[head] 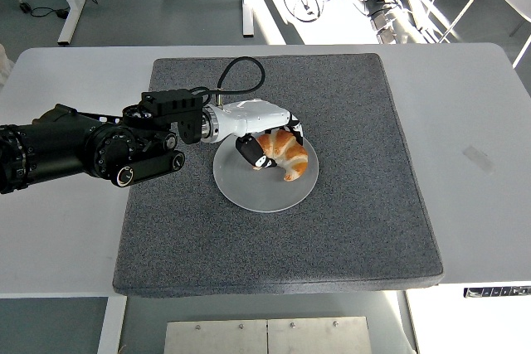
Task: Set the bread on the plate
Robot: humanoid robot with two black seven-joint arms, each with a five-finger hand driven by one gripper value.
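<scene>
Worktop (481, 113): white, you see it bare at both sides.
Mat (348, 230): grey, lying flat on it, centred.
Tape scrap (477, 158): right side.

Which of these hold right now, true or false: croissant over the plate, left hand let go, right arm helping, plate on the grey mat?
1. The croissant is over the plate. True.
2. The left hand has let go of the croissant. False: its fingers are closed around it.
3. The right arm is helping. False: no right arm is in view.
4. The plate sits on the grey mat. True.
</scene>
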